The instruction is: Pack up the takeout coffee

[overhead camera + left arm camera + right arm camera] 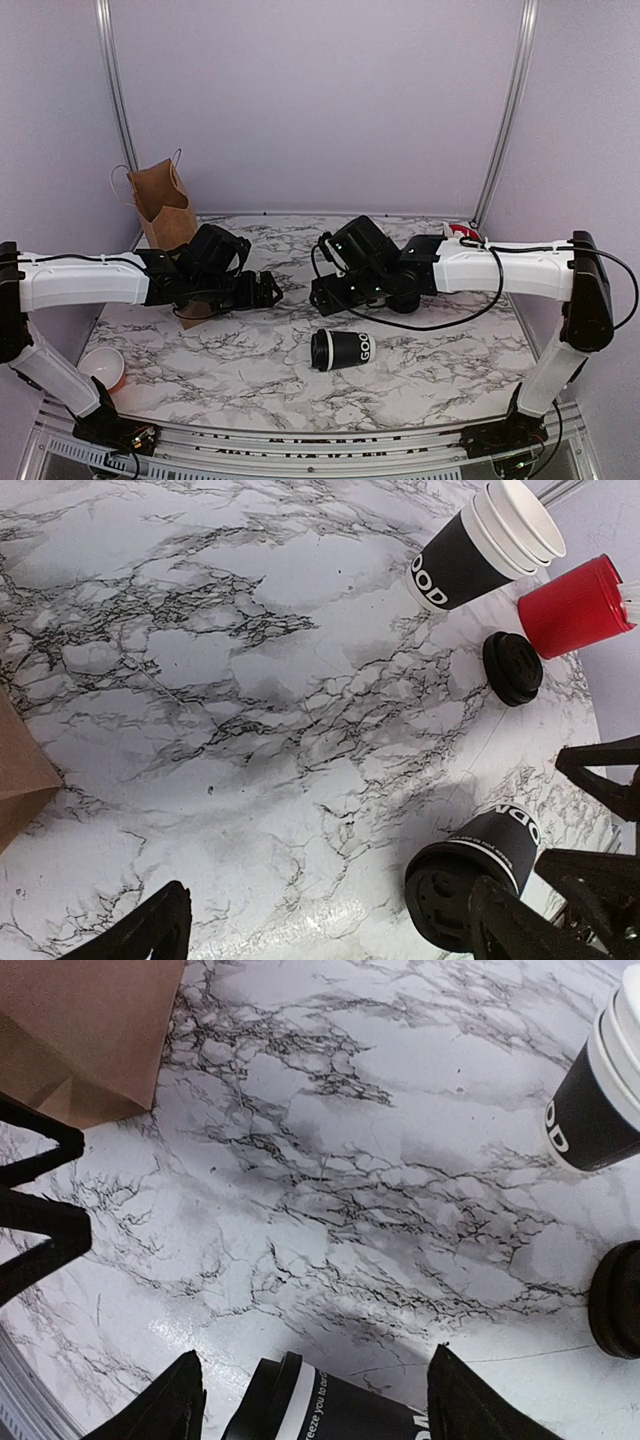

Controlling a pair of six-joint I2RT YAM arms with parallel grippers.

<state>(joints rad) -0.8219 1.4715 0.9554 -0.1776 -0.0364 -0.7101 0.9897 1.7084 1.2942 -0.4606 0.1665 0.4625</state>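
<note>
Right pincer (315,1360) spread apart near takeout coffee (345,350) lying on its side, left pincer (328,888) released

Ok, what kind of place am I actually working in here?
Probably a lab test cell staged as a coffee counter: plain lilac walls with bare metal frame posts enclose a marble-patterned tabletop, which holds a brown paper bag and a stack of white-rimmed black paper cups.

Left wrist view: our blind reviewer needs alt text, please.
A lidded black coffee cup lies on its side on the marble table, lower right. Upper right: stacked cups, a red cup, a loose black lid; a brown bag at left edge.
</note>
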